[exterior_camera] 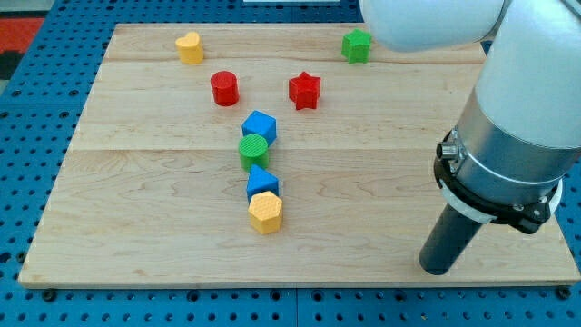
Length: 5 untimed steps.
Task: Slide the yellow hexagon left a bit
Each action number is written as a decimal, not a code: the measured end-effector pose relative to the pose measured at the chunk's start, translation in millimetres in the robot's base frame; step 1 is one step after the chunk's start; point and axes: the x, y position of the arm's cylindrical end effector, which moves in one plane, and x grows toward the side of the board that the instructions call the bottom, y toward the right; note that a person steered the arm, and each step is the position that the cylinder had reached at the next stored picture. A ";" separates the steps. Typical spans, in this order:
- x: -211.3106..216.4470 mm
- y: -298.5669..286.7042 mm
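The yellow hexagon [266, 213] lies on the wooden board [136, 182], a little below the view's middle. A blue block [262, 183] touches its upper edge. My tip [438, 269] rests on the board near the view's bottom right, far to the right of the yellow hexagon and slightly lower. Nothing lies between the tip and the hexagon.
Above the blue block stand a green cylinder [253, 150] and a blue cube [259, 126] in a near-vertical line. A red cylinder [224, 88], a red star [305, 90], a yellow heart-like block [189, 47] and a green block [357, 44] lie toward the view's top.
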 end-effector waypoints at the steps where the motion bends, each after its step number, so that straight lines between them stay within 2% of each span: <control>1: 0.0 15.6; 5: -1.3 83.5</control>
